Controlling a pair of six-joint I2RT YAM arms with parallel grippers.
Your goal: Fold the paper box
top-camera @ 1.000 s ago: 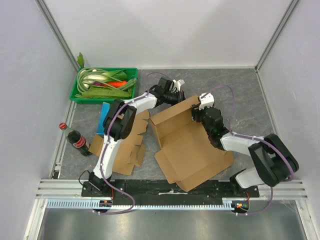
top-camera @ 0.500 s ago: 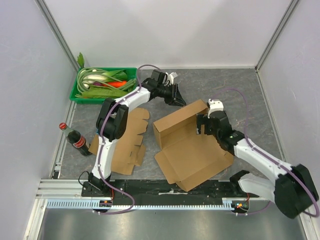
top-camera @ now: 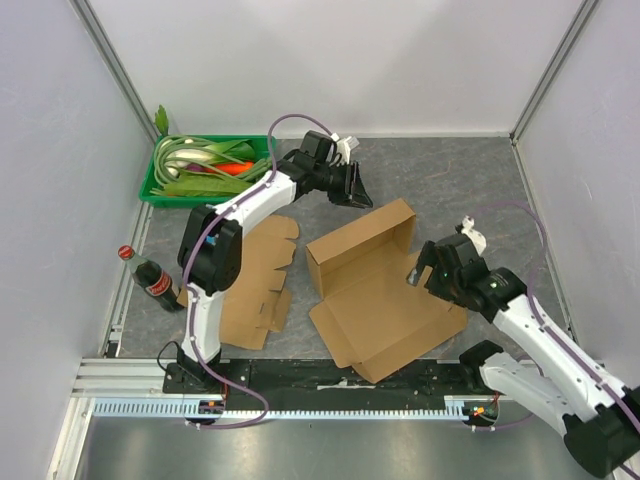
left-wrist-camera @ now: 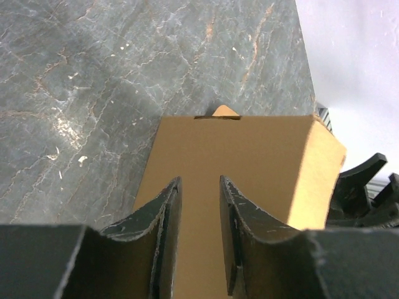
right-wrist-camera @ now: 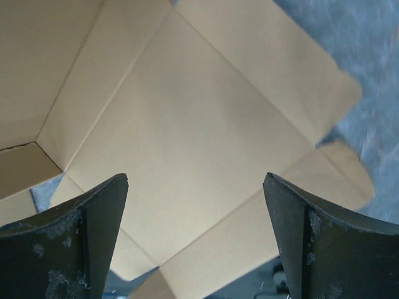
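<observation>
The brown paper box lies partly folded mid-table, its back wall and left wall raised, front flaps flat. My left gripper hovers just behind the raised back wall, its fingers a narrow gap apart with nothing between them. My right gripper is wide open above the box's right side, looking down on the box floor, fingertips apart and empty.
A green tray of vegetables stands at the back left. A cola bottle stands at the left edge. Flat cardboard sheets lie left of the box, with a blue item beside them. Walls enclose the table.
My right gripper let go of the back wall's right end and pulled back toward the near right. My left gripper drew back from the wall toward the far side.
</observation>
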